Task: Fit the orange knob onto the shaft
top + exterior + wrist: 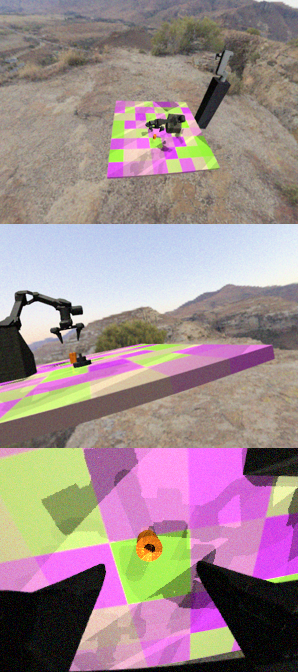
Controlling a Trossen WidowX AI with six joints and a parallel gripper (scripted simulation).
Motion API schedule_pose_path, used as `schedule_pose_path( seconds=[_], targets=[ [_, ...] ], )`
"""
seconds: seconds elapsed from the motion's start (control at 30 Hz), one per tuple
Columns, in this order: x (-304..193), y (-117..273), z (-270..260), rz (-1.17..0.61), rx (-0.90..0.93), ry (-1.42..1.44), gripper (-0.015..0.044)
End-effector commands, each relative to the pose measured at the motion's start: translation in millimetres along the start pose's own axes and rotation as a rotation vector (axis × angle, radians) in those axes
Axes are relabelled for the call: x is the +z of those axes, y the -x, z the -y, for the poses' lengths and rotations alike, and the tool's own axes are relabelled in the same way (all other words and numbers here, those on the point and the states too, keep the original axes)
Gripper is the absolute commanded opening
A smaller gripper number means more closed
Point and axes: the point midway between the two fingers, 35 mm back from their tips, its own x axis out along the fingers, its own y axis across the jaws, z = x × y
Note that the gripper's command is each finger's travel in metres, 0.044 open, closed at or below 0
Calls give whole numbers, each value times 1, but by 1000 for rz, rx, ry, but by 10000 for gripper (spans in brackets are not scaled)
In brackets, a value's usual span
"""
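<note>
The orange knob (154,136) (73,358) (149,556) stands upright on the checkered table top, and its dark hole faces up in the wrist view. The round black pedestal (82,363) with its thin upright shaft (80,356) stands close to the knob in the exterior view. The pedestal is out of the wrist view, and in the top view I cannot tell it from the dark gripper. My gripper (157,130) (69,341) (152,566) is open and empty, pointing down well above the knob. In the wrist view the knob appears between and slightly beyond the fingertips.
The arm's dark base block (173,127) (14,352) stands on the checkered table top (117,155) (120,388). A tall black column (212,100) carrying a grey device (224,64) stands beyond the table's right edge in the top view. Shadows cross the table.
</note>
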Motion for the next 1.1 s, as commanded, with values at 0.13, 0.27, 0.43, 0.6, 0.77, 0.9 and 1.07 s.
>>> schedule_pose_path(
  seconds=[0.13, 0.27, 0.43, 0.6, 0.77, 0.9, 1.07],
  targets=[
    [-2, 0, 2, -34, 2, 20, 440],
    [-2, 0, 2, -34, 6, 254, 440],
    [-2, 0, 2, -32, 14, 735, 440],
    [-2, 0, 2, -29, 22, 1215, 440],
    [-2, 0, 2, -24, 30, 1696, 440],
    [-2, 0, 2, -22, 32, 1834, 440],
    [-2, 0, 2, -22, 32, 1834, 440]
  ],
)
